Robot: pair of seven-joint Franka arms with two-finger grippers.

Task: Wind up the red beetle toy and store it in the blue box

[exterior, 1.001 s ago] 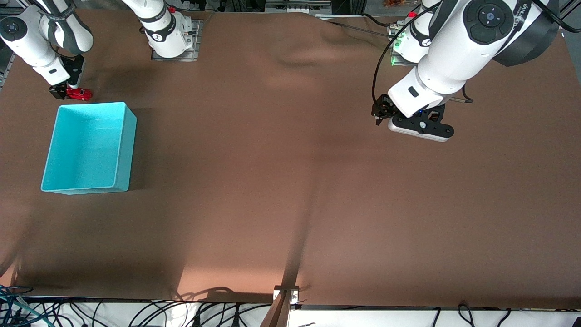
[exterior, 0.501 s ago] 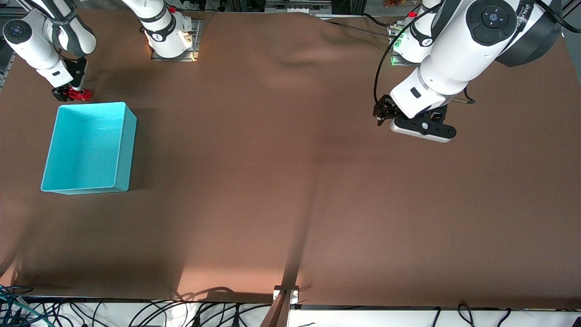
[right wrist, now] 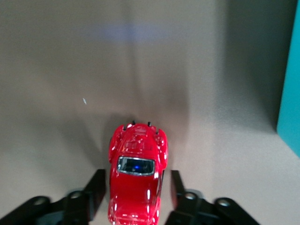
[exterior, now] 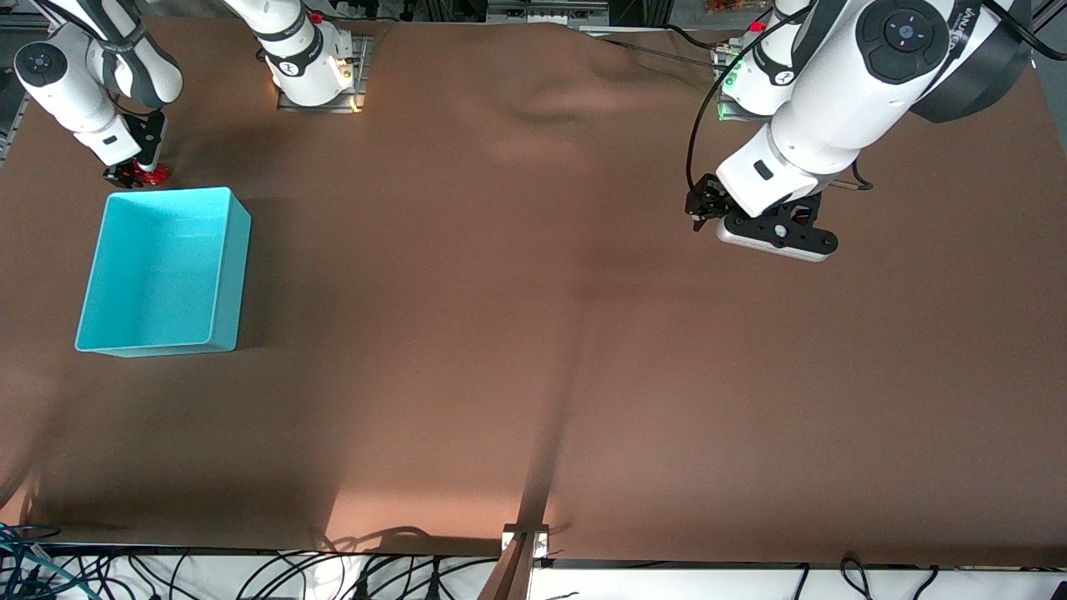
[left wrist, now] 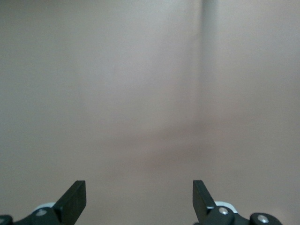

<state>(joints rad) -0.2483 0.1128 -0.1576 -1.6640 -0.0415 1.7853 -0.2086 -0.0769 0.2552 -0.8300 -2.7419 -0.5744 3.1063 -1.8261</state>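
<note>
Pinching red beetle toy (right wrist: 136, 185) on table, right gripper (right wrist: 136, 187) clamping fingers on toy's flanks, just off blue box (exterior: 162, 271) at its 12 o'clock edge. Left gripper (left wrist: 139, 197) waiting spread over bare table. Judging grasp step underway; next calling for pull-back winding, then lifting into box.

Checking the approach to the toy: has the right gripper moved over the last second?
Yes. The right gripper has come down beside the blue box, and is now shut on the red beetle toy.
</note>
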